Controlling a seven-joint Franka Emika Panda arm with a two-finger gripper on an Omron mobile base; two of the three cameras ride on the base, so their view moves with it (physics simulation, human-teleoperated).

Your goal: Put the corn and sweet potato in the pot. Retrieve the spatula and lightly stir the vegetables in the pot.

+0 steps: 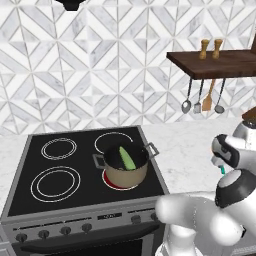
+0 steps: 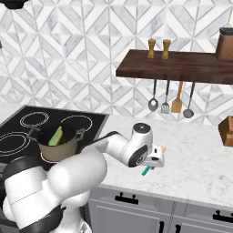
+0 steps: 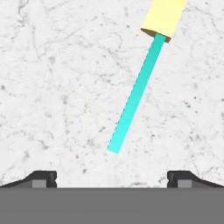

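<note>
The spatula (image 3: 139, 85) is lying on the marble surface (image 3: 57, 87), slanting from frame centre to the upper right in the hand view. The hand (image 3: 112, 177) is hovering above it, spread wide, gripping nothing. The corn (image 1: 127, 157) is leaning inside the pot (image 1: 125, 172) at mid-frame.

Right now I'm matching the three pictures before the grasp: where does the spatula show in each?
Left base view: a teal sliver of the spatula at the right edge, beside the arm.
Right base view: below the gripper, on the marble counter.
Hand view: centre to top, handle slanting up to the yellow blade.
Shared landmark: the marble counter.
</note>
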